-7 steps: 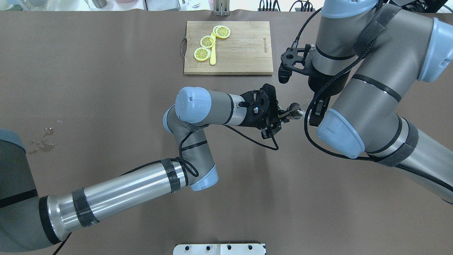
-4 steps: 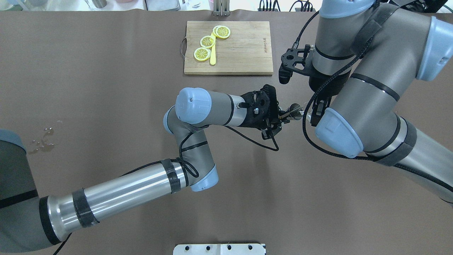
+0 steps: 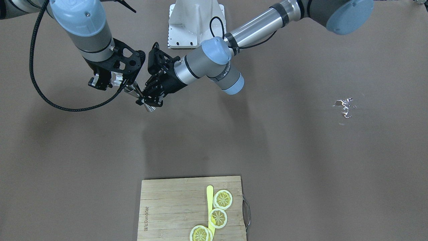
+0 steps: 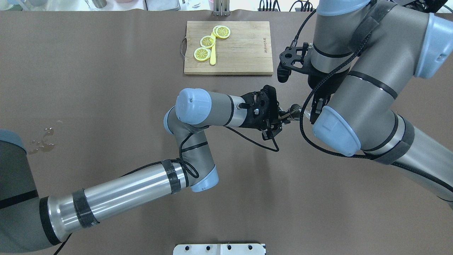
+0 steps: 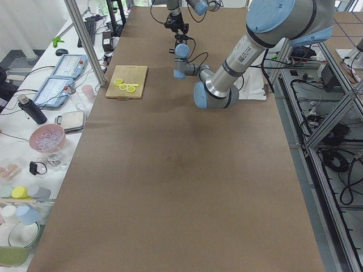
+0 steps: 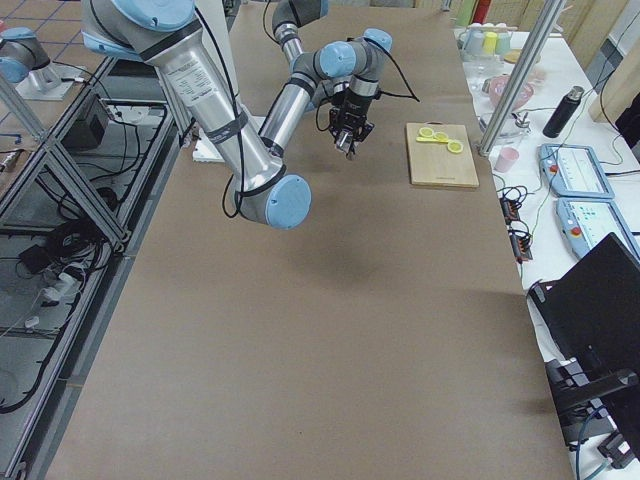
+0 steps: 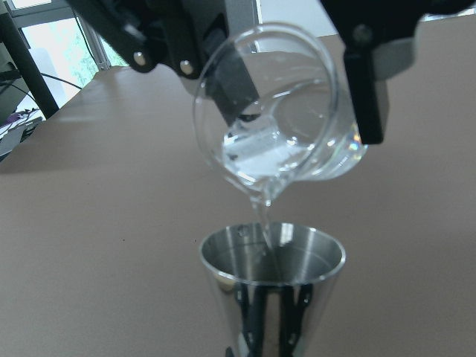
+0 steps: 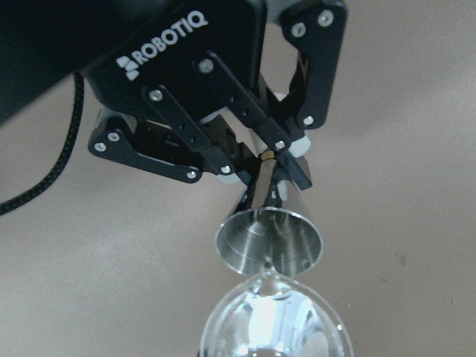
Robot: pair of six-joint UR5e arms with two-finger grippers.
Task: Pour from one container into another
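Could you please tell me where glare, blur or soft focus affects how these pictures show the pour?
Left wrist view: the glass carries white glare, the metal cup is fairly sharp, the window behind is overexposed. Right wrist view: the glass at the bottom is soft, the left claw crisp. Side views: both are too small to judge.

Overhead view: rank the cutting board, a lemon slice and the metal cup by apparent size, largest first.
1. Cutting board, clearly largest.
2-3. Lemon slice and metal cup look alike; the cup is raised and partly hidden, so unranked.
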